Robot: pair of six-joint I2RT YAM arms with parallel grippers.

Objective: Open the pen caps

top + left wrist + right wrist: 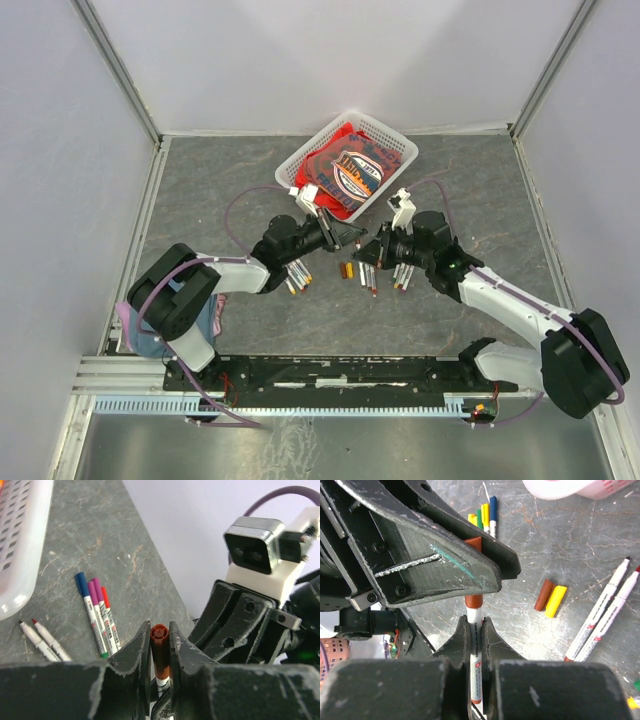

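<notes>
Jaws on both arms are pinched tight over the grey table (480, 200): the right gripper (475, 626) clamps a white pen barrel (476, 667), the left gripper (159, 632) that pen's brown cap (160, 652) (seated on it). Two loose pen caps (550, 597), brown and yellow, lie touching between the arms.

**Middle crowded, far corners open**

The left gripper (160, 641), clamped on a brown pen cap (160, 632), and the right gripper (475, 630), clamped on that pen's white barrel (475, 652), meet nose to nose at mid-table and bar the way through. Just nearward lie rows of pens (298, 277), with two loose caps (346, 270) among them. A white basket (385, 128) fills the middle of the far edge. The table (200, 180) lies bare at both far corners, but cloth lies at the left end of the near edge.
</notes>
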